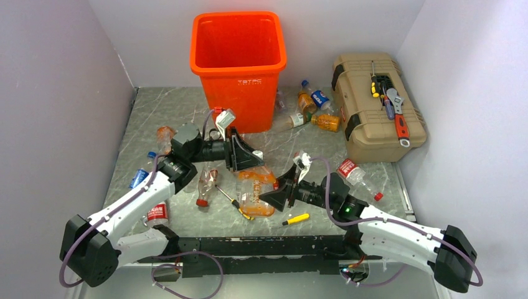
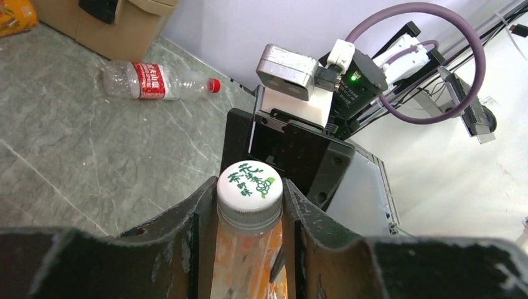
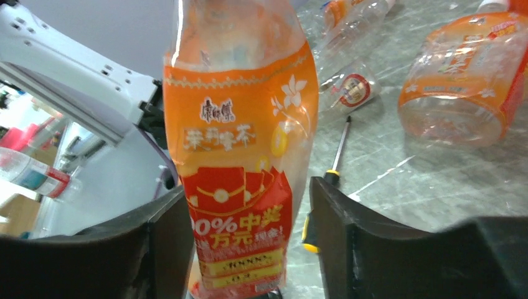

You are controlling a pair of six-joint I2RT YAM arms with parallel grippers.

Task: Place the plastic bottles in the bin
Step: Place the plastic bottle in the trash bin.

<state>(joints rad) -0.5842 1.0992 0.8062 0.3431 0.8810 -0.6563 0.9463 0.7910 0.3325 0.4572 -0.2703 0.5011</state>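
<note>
One ribbed white cap (image 2: 249,184) with green Chinese characters tops the clear bottle (image 2: 245,265) clamped in the left gripper (image 2: 249,208). Right gripper (image 3: 244,208) releases a crinkled, Chinese-lettered orange-labelled bottle (image 3: 240,124).

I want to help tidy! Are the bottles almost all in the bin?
Not yet. No bottle shows inside the bin. The left gripper pinches an orange bottle at its cap; the right gripper is releasing its body. Many bottles lie on the table.
</note>
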